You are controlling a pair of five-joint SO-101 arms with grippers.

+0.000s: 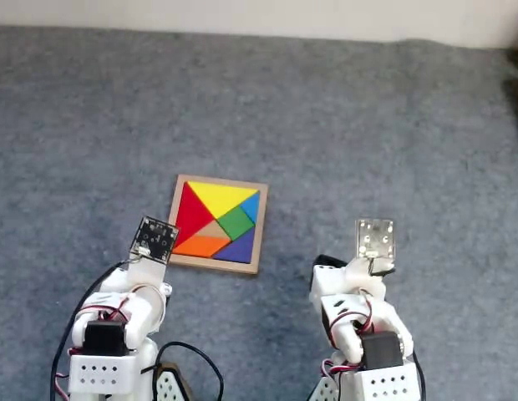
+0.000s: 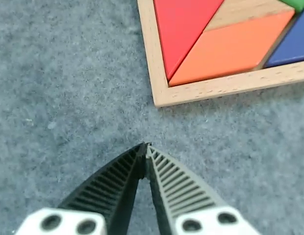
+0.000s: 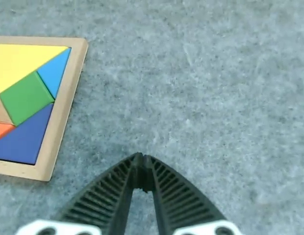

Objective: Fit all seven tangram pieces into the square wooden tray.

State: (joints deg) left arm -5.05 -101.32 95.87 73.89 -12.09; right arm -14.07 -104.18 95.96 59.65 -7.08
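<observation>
Nearest the lens in each wrist view is that arm's own gripper, and both are closed on nothing: the left gripper (image 2: 144, 147) has its ribbed fingers meeting at the tips above bare grey carpet (image 2: 54, 98), just short of the tray's near corner, and the right gripper (image 3: 141, 157) is pinched together the same way, off to the side of the tray. The square wooden tray (image 1: 214, 266) lies on the carpet between and ahead of the two arms, closer to the left one. Inside it I count seven pieces: a red triangle (image 1: 188, 215), a yellow triangle (image 1: 221, 199), a small light blue triangle (image 1: 252, 206), a green square (image 1: 236, 222), a plain wood triangle (image 1: 211, 229), an orange parallelogram (image 1: 200, 246) and a dark blue triangle (image 1: 236, 249). They fill the square with no open gap, and no loose piece lies on the carpet. Judging by that, the task looks complete, though from these angles it is hard to be sure that every piece sits fully flush below the rim.
</observation>
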